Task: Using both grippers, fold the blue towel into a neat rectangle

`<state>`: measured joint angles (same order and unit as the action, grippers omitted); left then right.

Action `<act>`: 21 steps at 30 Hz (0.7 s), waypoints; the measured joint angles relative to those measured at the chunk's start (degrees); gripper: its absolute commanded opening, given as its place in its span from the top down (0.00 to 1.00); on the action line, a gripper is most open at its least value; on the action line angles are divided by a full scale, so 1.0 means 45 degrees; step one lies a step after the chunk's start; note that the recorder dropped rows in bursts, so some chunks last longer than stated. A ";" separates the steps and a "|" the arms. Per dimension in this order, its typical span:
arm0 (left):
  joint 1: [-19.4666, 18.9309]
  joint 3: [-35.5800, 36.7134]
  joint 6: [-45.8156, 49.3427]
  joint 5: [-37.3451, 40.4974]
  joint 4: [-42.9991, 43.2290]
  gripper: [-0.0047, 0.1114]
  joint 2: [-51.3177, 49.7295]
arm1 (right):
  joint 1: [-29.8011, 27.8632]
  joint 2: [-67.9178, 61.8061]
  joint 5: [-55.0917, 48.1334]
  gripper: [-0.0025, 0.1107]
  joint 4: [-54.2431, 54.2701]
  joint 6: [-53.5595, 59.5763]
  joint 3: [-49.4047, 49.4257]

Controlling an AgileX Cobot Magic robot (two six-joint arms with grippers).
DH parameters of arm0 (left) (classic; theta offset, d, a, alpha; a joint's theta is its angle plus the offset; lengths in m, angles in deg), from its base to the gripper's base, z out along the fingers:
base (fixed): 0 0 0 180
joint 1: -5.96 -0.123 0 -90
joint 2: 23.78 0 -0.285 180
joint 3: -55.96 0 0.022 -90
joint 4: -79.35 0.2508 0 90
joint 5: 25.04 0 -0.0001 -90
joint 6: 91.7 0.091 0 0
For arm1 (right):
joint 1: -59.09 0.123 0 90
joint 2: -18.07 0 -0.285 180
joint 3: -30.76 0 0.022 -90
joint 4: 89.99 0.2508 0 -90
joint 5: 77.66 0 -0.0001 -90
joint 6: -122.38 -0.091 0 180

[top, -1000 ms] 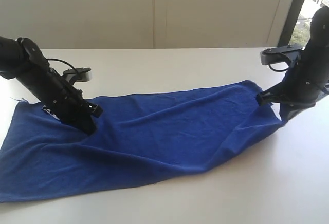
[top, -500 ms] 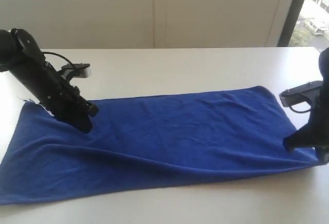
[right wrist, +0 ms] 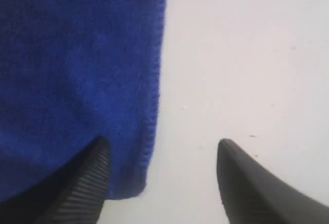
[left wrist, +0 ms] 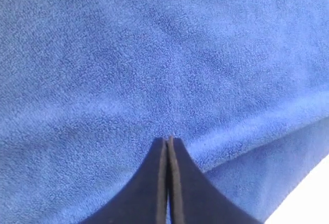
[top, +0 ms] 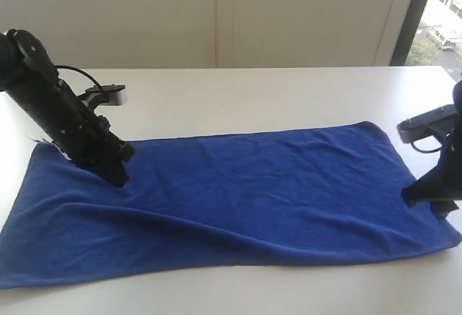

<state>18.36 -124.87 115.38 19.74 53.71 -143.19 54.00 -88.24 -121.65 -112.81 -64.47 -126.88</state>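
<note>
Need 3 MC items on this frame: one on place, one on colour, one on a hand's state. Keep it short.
1. Where is the tip of the left hand?
A) on the towel, near its left end
B) in the air, clear of everything
C) on the towel's right end

2. What colour is the towel?
A) green
B) blue
C) red

3. How is the right hand?
A) shut on the towel
B) shut on nothing
C) open

Answers:
1 B: in the exterior view its tip is in the air above the cloth near the left end.
2 B: the cloth is deep blue in every view.
3 C: in the right wrist view its fingers stand wide apart, with the towel's corner beside one of them.
</note>
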 measured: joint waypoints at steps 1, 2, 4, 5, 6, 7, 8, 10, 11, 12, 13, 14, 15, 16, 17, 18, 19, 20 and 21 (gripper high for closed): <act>0.0000 0.0008 0.0000 -0.0116 0.0052 0.96 0.0025 | -0.0020 0.0140 0.0000 0.46 -0.0218 -0.0356 -0.0142; 0.0000 0.0031 0.0000 -0.0227 0.0138 0.96 0.0109 | -0.0020 0.0318 0.0071 0.47 -0.0467 -0.0795 -0.0355; 0.0022 0.0031 -0.0380 -0.0538 0.0551 0.96 0.0229 | -0.0020 0.0679 0.0646 0.55 -0.0683 -0.1426 -0.0905; 0.0022 0.0031 -0.0769 -0.0791 0.0925 0.96 0.0278 | -0.0050 0.0786 0.1013 0.63 -0.0703 -0.1588 -0.1151; 0.0022 0.0031 -0.1161 -0.1068 0.1326 0.96 0.0334 | -0.0050 0.0818 0.1429 0.73 -0.0640 -0.1588 -0.1481; 0.0022 0.0031 -0.1697 -0.1364 0.1955 0.96 0.0363 | -0.0050 0.0750 0.1725 0.81 -0.0465 -0.1360 -0.1861; 0.0022 0.0031 -0.2281 -0.1581 0.2659 0.96 0.0363 | -0.0059 0.0590 0.1895 0.90 -0.0145 -0.1043 -0.2200; 0.0022 0.0031 -0.3409 -0.1970 0.4098 0.96 0.0363 | -0.0114 -0.0137 0.2115 0.98 0.0940 0.0117 -0.3093; 0.0022 0.0031 -0.3877 -0.2030 0.4773 0.96 0.0363 | -0.0125 -0.0541 0.2197 0.98 0.1534 0.0658 -0.3475; 0.0022 0.0031 -0.4193 -0.2099 0.5257 0.96 0.0363 | -0.0184 -0.1115 0.2216 0.98 0.2365 0.1388 -0.3972; 0.0022 0.0031 -0.4686 -0.2126 0.6112 0.96 0.0363 | -0.0344 -0.2368 0.2247 0.98 0.4054 0.2934 -0.5056; 0.0022 0.0031 -0.4815 -0.2086 0.6367 0.96 0.0363 | -0.0404 -0.3002 0.2220 0.98 0.5139 0.3603 -0.5723; 0.0022 0.0031 -0.4964 -0.1955 0.6643 0.96 0.0363 | -0.0553 -0.4069 0.2099 0.98 0.6272 0.4474 -0.6587; 0.0022 0.0031 -0.5033 -0.1897 0.6671 0.96 0.0363 | -0.0609 -0.4705 0.1972 0.98 0.6787 0.4836 -0.7201; 0.0022 0.0031 -0.5133 -0.1847 0.6702 0.96 0.0363 | -0.0666 -0.5186 0.1871 0.98 0.7072 0.5044 -0.7775; 0.0022 0.0031 -0.5173 -0.1846 0.6725 0.96 0.0363 | -0.0722 -0.5950 0.1654 0.98 0.7260 0.5225 -0.8483; 0.0022 0.0031 -0.5198 -0.1846 0.6749 0.96 0.0363 | -0.0722 -0.6394 0.1434 0.98 0.7305 0.5293 -0.8967; 0.0022 0.0031 -0.5198 -0.1846 0.6749 0.96 0.0363 | -0.0722 -0.6730 0.1244 0.98 0.7331 0.5329 -0.9336; 0.0022 0.0031 -0.5198 -0.1826 0.6793 0.96 0.0363 | -0.0722 -0.7030 0.1041 0.98 0.7280 0.5329 -0.9728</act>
<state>18.46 -124.73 91.99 11.52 84.28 -141.56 50.75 -119.87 -116.97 -80.05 -40.49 -170.66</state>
